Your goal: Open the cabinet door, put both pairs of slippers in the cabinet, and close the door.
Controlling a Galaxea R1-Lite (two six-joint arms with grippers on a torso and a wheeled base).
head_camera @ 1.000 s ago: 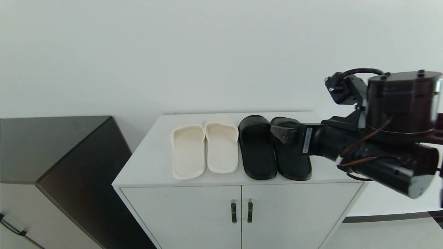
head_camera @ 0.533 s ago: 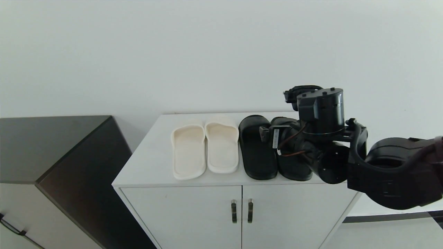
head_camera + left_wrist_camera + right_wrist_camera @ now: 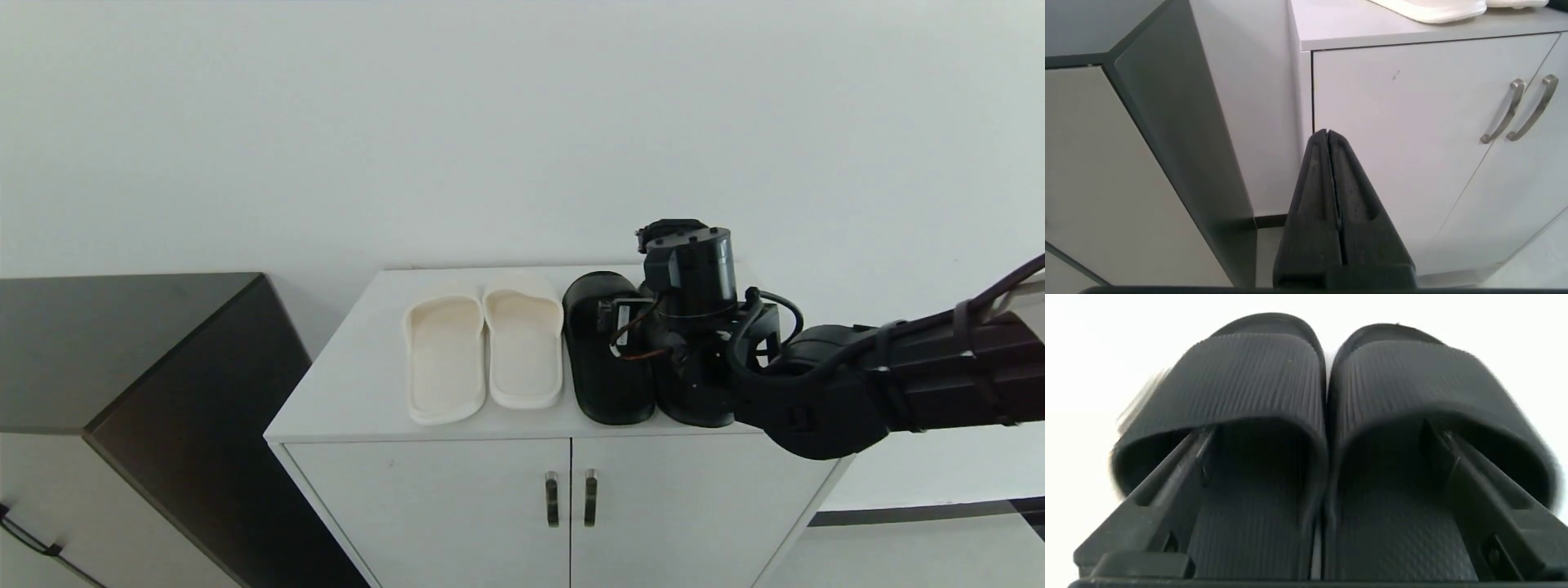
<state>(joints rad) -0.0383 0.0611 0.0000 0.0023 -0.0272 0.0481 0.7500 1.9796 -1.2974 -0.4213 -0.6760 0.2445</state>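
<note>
Black right claw [image 3: 1320,439]: spread wide and gripping nothing; one finger [image 3: 1167,498] lay inside each black slipper, tucked under its strap.
Black slippers [image 3: 608,359]: sat side by side and touching on top of the white cabinet, toward its right end, toes toward the wall.
Right arm [image 3: 857,392]: stretched in from the right, low over the cabinet top, its wrist covering much of the right-hand black slipper.
White slippers [image 3: 486,351]: lay just left of the black pair, also side by side, soles down.
Cabinet [image 3: 424,506]: both doors were closed, with two metal handles [image 3: 569,498] close together at the middle seam.
Left claw [image 3: 1327,139]: clenched, fingers pressed together with nothing between them, held low in front of the cabinet's left door near its left corner.
Dark cabinet [image 3: 163,359]: stood just left of the white one.
</note>
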